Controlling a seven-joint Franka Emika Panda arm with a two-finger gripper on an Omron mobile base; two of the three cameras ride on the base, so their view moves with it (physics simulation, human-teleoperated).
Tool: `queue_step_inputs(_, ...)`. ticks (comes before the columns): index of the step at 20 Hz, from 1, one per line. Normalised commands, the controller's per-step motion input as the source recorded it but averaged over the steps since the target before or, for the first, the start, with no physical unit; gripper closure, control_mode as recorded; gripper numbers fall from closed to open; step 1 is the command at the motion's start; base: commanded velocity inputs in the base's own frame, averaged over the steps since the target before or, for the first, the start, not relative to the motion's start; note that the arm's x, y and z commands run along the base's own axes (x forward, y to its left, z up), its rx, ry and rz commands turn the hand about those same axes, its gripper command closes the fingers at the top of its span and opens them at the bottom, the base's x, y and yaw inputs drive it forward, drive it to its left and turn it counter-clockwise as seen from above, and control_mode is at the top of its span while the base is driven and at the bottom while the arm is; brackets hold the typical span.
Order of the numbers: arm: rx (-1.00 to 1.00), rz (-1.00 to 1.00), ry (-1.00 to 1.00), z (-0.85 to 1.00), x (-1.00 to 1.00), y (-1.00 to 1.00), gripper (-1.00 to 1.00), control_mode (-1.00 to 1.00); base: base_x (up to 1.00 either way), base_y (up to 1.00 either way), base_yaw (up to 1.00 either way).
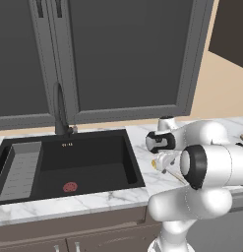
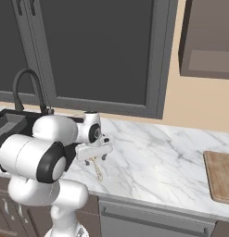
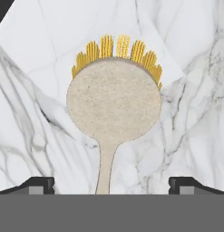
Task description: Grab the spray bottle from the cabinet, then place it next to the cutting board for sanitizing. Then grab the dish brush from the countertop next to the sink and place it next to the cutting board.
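Directly between the open jaws lies the dish brush (image 3: 111,118) handle.

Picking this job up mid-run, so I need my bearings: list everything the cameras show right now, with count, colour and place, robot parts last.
dish brush: one, cream handle and head, yellow bristles, lying on the countertop right of the sink, below the gripper
countertop: one, white marble with grey veins
sink: one, black, recessed, with a ribbed grey tray at its left and a red drain
faucet: one, black, behind the sink
cutting board: one, light-brown wood, far right on the countertop
cabinet: one, taupe-brown, upper right on the wall
framed panels: dark grey, above the sink
gripper: one, fingertips dark, spread either side of the brush handle
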Motion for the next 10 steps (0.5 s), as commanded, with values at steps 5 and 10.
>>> queue_step_inputs(5,0.01,0.00,0.00,-0.31,0.00,0.00,-1.00,-1.00,0.00,0.00,0.00)
queue_step_inputs(10,0.00,0.00,0.00,-0.34,0.00,0.00,-1.00,-1.00,0.00,0.00,0.00)
